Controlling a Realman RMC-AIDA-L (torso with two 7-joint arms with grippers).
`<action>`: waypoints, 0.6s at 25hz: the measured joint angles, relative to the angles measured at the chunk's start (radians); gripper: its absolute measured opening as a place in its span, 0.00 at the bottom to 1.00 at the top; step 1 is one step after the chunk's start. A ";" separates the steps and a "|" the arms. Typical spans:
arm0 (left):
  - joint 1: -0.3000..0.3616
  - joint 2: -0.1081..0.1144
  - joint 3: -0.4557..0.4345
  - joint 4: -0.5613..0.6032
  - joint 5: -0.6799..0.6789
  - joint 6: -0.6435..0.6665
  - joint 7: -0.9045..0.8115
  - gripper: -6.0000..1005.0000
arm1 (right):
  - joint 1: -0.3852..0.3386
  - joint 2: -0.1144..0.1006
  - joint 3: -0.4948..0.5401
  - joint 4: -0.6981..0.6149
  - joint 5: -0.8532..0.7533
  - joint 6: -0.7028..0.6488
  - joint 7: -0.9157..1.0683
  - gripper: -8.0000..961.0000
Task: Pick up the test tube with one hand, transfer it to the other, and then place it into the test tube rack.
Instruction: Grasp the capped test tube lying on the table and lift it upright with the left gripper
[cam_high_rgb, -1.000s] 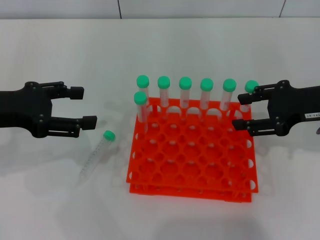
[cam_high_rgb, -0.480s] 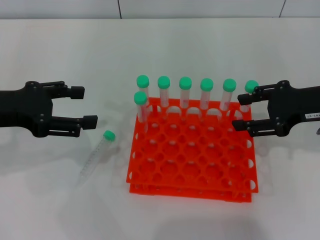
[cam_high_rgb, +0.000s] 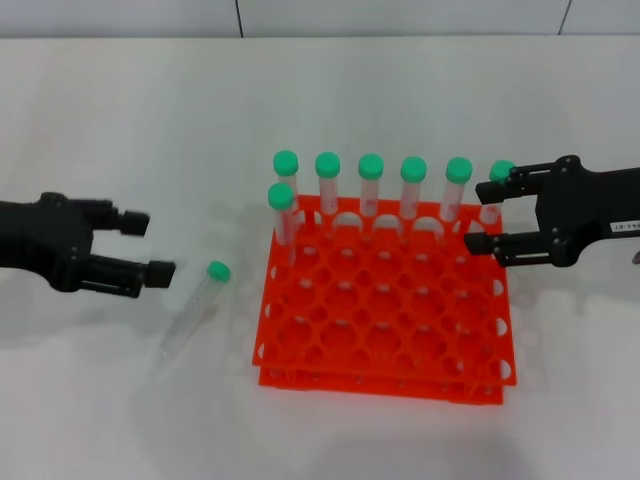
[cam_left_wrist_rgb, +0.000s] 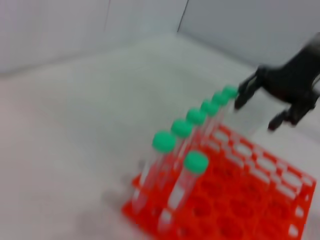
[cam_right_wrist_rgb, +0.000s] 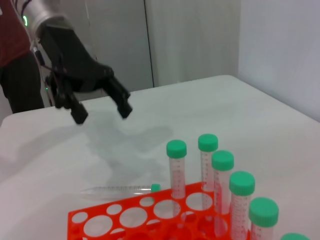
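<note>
The white surface (cam_high_rgb: 120, 120) takes up nearly the whole head view, with bare room along the top, the bottom and the left. The test tube rack (cam_high_rgb: 385, 315) sits just right of centre. Its left edge has open surface beside it, and its bottom edge is near the lower part of the frame.

One test tube (cam_high_rgb: 191, 313) lies flat on the surface, just left of the rack's left edge and not touching it. Its green cap points toward the upper right and its conical tip toward the lower left.

Seven more capped tubes (cam_high_rgb: 371, 190) stand upright in the rack: six in a row along its top edge and one at the upper left corner in the next row down. The other holes are unfilled.

There are two end effectors. The left end effector (cam_high_rgb: 142, 246) hangs at middle left, fingers spread wide and holding nothing. Its tips point right, toward the lying tube's cap, with a clear gap between them and the cap.

The right end effector (cam_high_rgb: 485, 215) hovers at the rack's upper right corner. Its fingers are also spread and empty, and its upper finger is close beside the rightmost standing tube's cap. In the right wrist view the left end effector (cam_right_wrist_rgb: 102, 111) shows above the lying tube (cam_right_wrist_rgb: 120, 189), fingers apart.
</note>
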 joint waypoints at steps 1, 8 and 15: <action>-0.011 0.004 0.000 0.001 0.026 0.004 -0.015 0.86 | 0.000 0.000 0.000 0.000 0.003 0.000 0.001 0.66; -0.092 0.016 -0.004 0.001 0.216 0.001 -0.193 0.86 | 0.004 0.001 -0.003 0.001 0.034 0.010 0.003 0.66; -0.139 0.006 0.002 -0.005 0.338 -0.035 -0.339 0.85 | 0.000 0.004 -0.009 0.002 0.056 0.016 0.000 0.66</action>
